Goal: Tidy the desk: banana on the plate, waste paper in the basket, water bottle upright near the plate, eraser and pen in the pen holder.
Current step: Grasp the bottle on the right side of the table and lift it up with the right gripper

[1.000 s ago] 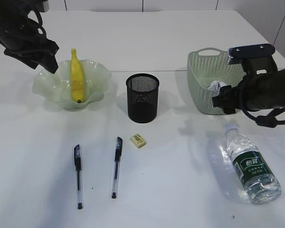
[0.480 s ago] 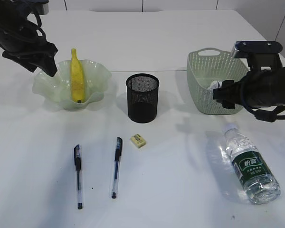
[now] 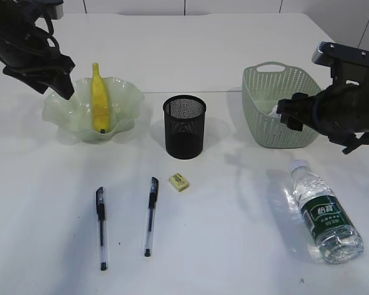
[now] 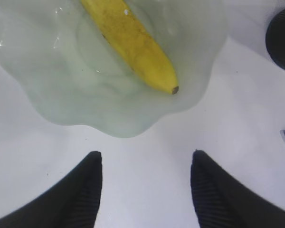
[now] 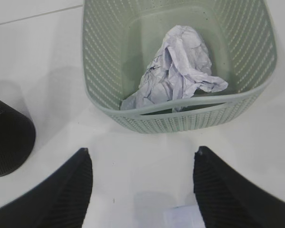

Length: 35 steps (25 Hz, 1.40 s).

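The banana lies in the pale green plate, as the left wrist view confirms: banana, plate. My left gripper hangs open and empty just off the plate's rim; in the exterior view the left gripper is at the plate's left. The waste paper sits inside the basket. Above the basket's near wall my right gripper stands open and empty. The water bottle lies on its side. The eraser and two pens lie before the pen holder.
The basket stands at the back right of the white desk, with the right arm over its right side. The pen holder shows at the left edge of the right wrist view. The bottle's cap is just below the right gripper.
My right arm has turned and risen a little beside the basket, jaws still open. The left arm and all the objects have stayed put.
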{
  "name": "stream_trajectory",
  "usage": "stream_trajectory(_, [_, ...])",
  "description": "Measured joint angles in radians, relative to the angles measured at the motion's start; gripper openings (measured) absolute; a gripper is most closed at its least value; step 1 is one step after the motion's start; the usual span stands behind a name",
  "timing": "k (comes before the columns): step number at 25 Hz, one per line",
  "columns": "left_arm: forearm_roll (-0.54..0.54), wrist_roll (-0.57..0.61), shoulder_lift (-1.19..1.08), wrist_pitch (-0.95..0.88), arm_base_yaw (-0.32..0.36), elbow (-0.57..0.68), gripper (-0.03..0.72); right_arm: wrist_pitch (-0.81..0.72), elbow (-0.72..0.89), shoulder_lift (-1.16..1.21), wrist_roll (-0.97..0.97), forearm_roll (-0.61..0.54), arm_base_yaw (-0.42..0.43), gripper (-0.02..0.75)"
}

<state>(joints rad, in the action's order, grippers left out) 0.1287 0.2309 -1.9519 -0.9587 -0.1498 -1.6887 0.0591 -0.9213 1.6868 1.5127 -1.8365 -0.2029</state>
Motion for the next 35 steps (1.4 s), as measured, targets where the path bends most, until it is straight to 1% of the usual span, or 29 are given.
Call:
stream_trajectory(7, [0.002, 0.000, 0.000, -0.008, 0.000, 0.000, 0.419, -0.004, 0.000, 0.000, 0.001, 0.000, 0.000, 0.496])
stream_trajectory(13, [0.012, 0.000, 0.000, -0.031, 0.000, 0.000, 0.419, 0.005, 0.002, -0.002, 0.049, 0.000, 0.000, 0.496])
stream_trajectory(21, [0.014, 0.000, 0.000, -0.056, 0.000, 0.000, 0.419, 0.007, 0.092, -0.002, 0.081, 0.000, 0.000, 0.496])
stream_trajectory(29, [0.018, 0.000, 0.000, -0.077, 0.000, 0.000, 0.419, 0.019, 0.096, -0.002, 0.182, 0.000, 0.000, 0.496])
stream_trajectory(35, [0.018, 0.000, 0.000, -0.079, 0.000, 0.000, 0.419, 0.021, 0.119, -0.002, 0.192, 0.000, 0.000, 0.496])
